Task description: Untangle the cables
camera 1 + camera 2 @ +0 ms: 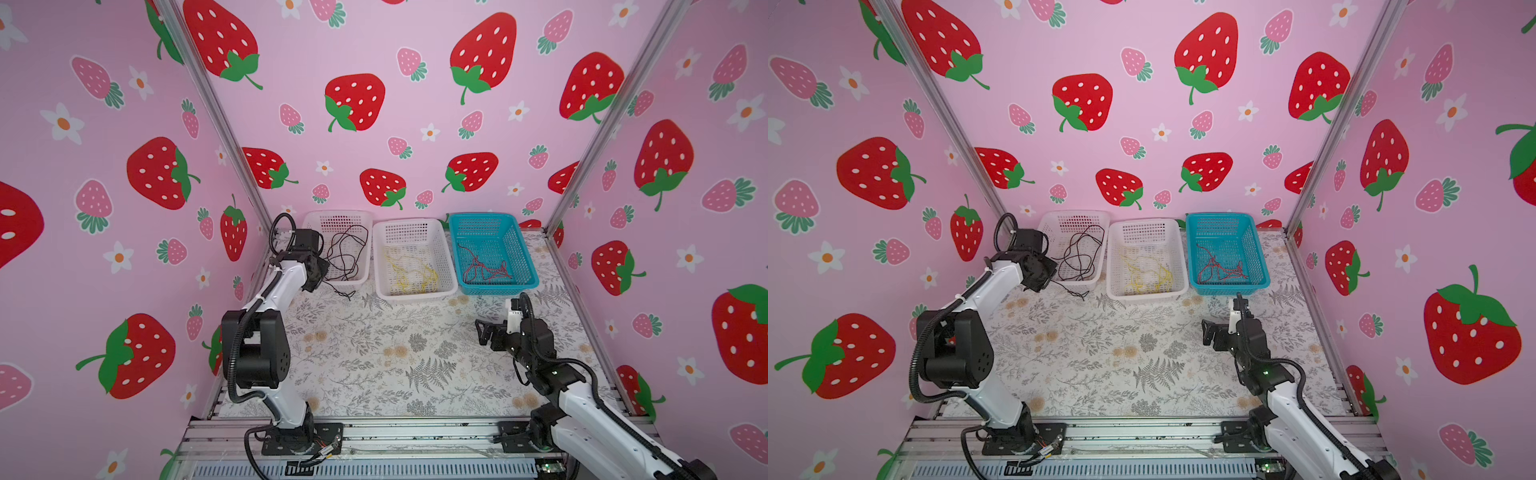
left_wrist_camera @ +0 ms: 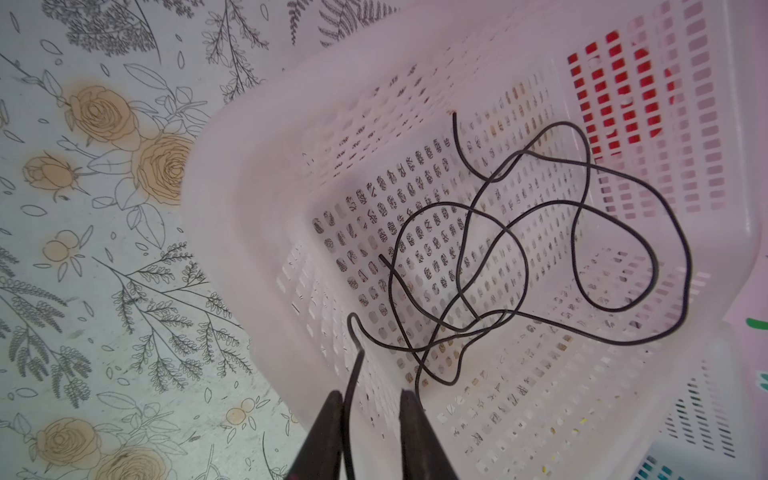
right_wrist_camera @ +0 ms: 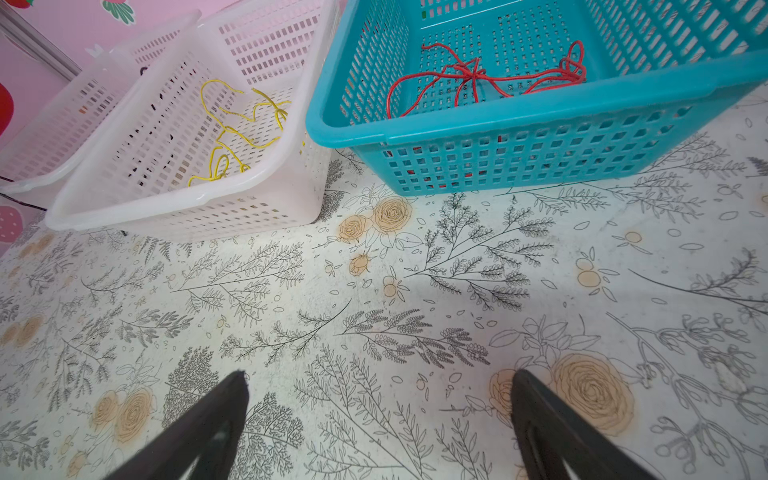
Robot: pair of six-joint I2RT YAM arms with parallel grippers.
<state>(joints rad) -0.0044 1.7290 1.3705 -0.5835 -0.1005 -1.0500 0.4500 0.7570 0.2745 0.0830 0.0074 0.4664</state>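
At the worktop's far left corner the black cable is straddled by the slightly parted left claw; its overhanging tail should next be lifted into the basket.

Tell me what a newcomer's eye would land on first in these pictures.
Pink walls printed with big red strawberries fill both top views. Along the table's back edge stand a left white basket with a black cable, a middle white basket with a yellow cable and a blue basket with a red cable. The left claw hangs at the left white basket's near corner, the black cable running between its parted fingers.
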